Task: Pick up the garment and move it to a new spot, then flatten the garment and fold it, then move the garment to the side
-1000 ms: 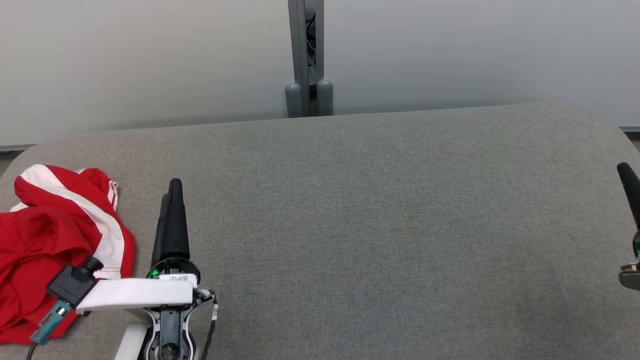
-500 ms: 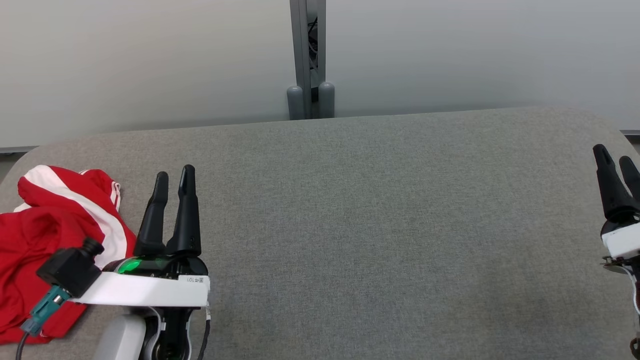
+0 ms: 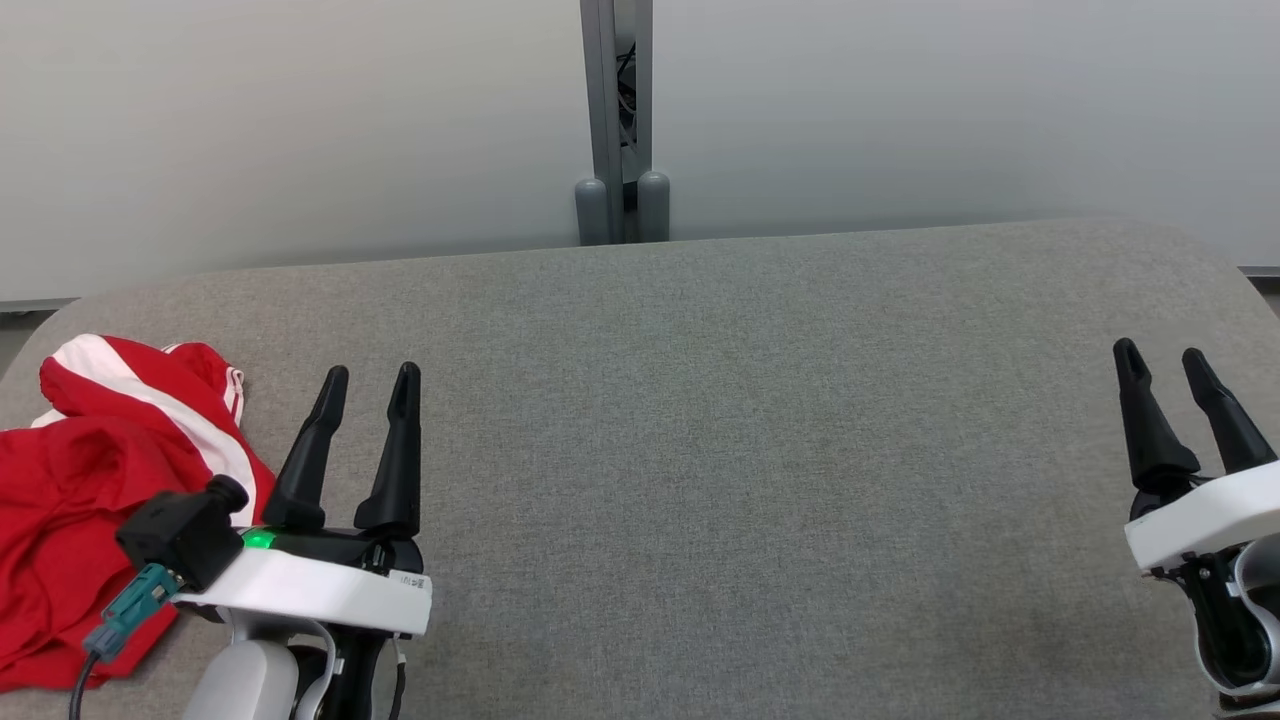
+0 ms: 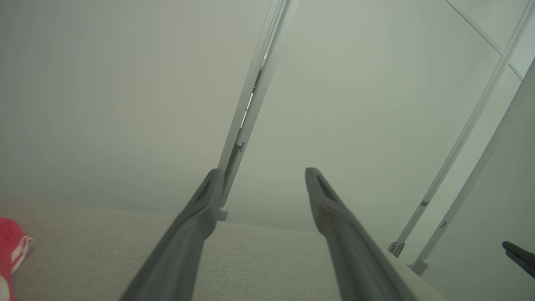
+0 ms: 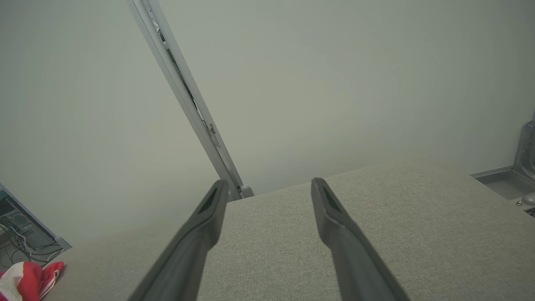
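A crumpled red garment (image 3: 70,500) with white stripes lies at the far left of the grey table (image 3: 760,430). Its edge shows at the lower left of the left wrist view as garment (image 4: 10,246), and in the right wrist view as garment (image 5: 27,280). My left gripper (image 3: 368,375) stands open just right of the garment, fingers pointing away from me, nothing between them. At the table's right edge my right gripper (image 3: 1160,352) is open and empty too. Both wrist views show spread fingers, left gripper (image 4: 261,172) and right gripper (image 5: 269,182).
A grey post (image 3: 618,120) with two round feet stands behind the table's far edge, against a pale wall. The table's corners are rounded. A metal fixture (image 5: 514,175) sits off the table's right side.
Both arms have turned so that each gripper's two fingers show side by side. The right gripper has come further into the head view from the right edge. The garment lies as before.
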Robot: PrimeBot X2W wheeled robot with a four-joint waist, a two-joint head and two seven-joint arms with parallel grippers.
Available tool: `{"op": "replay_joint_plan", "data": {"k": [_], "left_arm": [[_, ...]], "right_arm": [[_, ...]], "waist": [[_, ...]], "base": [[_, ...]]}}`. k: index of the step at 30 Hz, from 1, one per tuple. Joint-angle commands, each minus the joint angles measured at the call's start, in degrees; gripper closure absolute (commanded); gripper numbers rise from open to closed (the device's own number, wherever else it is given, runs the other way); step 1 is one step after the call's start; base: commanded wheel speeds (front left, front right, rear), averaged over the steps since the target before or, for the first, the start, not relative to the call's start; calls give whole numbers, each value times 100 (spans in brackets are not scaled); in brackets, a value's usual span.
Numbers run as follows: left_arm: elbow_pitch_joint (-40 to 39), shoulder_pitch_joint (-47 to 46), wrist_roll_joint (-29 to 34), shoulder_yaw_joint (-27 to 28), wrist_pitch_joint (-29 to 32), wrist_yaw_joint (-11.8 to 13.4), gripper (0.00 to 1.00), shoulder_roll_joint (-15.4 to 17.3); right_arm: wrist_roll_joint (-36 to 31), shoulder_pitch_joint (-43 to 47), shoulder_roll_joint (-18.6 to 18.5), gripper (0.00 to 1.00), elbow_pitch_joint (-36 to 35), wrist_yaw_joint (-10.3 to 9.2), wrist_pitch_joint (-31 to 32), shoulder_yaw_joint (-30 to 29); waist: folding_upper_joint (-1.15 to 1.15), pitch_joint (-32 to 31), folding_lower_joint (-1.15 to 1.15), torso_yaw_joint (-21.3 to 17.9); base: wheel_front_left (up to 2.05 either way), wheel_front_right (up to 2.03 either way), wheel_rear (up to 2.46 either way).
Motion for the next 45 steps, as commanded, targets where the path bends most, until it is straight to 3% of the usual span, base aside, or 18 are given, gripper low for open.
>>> {"op": "replay_joint_plan", "data": {"k": [1, 20, 45], "left_arm": [[11, -14, 228, 62, 69, 57, 0, 41], [412, 53, 1116, 231, 263, 300, 0, 58], [544, 247, 2107, 344, 701, 586, 0, 90]], "right_arm": [[-275, -3, -22, 0, -62, 10, -156, 94], [-1358, 265, 291, 0, 280, 11, -839, 398], [-2102, 604, 597, 0, 300, 12, -1417, 456]], "waist": [[0, -3, 0, -2], [0, -48, 0, -7], [0, -107, 0, -8]], "base": [[0, 0, 0], [0, 0, 0], [0, 0, 0]]}}
